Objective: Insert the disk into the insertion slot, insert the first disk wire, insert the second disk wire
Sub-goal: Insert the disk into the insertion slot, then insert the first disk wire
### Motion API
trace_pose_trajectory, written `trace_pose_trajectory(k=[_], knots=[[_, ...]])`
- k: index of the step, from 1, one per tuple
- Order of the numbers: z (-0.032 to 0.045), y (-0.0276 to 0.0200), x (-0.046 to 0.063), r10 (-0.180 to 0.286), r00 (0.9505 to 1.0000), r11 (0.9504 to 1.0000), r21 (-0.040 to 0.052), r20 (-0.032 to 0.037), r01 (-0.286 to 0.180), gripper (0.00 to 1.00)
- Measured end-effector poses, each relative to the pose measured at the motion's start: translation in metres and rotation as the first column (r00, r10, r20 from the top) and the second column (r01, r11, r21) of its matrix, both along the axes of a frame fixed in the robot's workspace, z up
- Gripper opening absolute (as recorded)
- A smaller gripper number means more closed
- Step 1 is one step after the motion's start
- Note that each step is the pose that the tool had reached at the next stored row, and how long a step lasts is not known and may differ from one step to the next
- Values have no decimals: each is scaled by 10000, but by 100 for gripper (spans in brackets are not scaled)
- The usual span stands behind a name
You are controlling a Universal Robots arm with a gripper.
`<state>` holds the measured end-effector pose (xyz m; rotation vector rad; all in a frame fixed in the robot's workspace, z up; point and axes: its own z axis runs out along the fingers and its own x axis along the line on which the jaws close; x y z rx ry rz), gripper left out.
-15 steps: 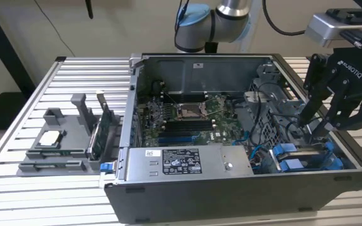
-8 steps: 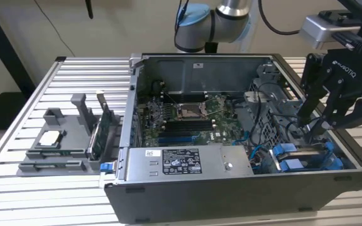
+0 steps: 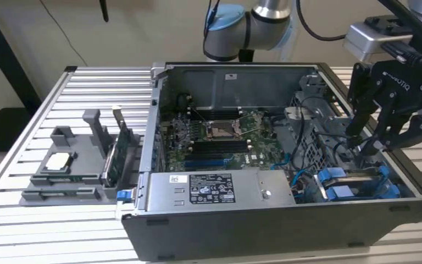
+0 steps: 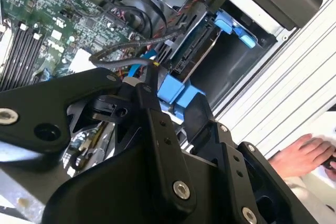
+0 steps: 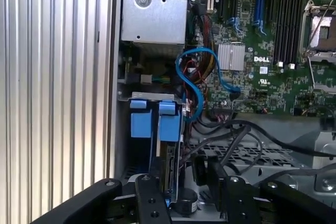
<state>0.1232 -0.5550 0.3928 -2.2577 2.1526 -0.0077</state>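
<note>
The disk (image 3: 333, 175) lies in the insertion slot of the dark drive cage (image 3: 409, 193) at the case's near corner on the exterior view's right, its blue carrier front (image 5: 169, 121) showing beside a second blue-fronted carrier (image 5: 140, 119). My gripper (image 3: 364, 147) reaches down into the case over the disk's rear end. It is open: its black fingers (image 5: 149, 195) stand apart, with the carrier's blue end (image 4: 176, 93) between and just beyond them. A grey wire (image 4: 126, 53) runs up to the finger's side. A blue data wire (image 5: 195, 82) loops loose by the cage.
The open case (image 3: 233, 231) sits on a slatted metal table (image 3: 50, 231). A grey holder tray (image 3: 72, 165) with parts stands at the exterior view's left. Black cables (image 5: 247, 129) cross beside the cage. The power supply (image 3: 211, 190) is next to it. A person's hand (image 4: 302, 156) rests outside the case.
</note>
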Motion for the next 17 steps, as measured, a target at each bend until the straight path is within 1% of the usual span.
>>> trace_pose_trajectory(k=[3,7,9,10,11,13,14,17], knots=[[-17,11,-22,122,9999,9999,23,100,-122,47],[-37,21,-77,200,9996,9998,51,223,-201,47],[-46,23,-91,252,9993,9997,54,292,-254,45],[-50,25,-94,292,9990,9996,53,331,-294,38],[-53,27,-95,334,9988,9994,51,367,-336,38],[-61,30,-97,460,9979,9989,48,459,-462,38],[-66,33,-97,575,9970,9983,44,524,-578,38],[-72,35,-106,691,9956,9976,40,637,-695,38]])
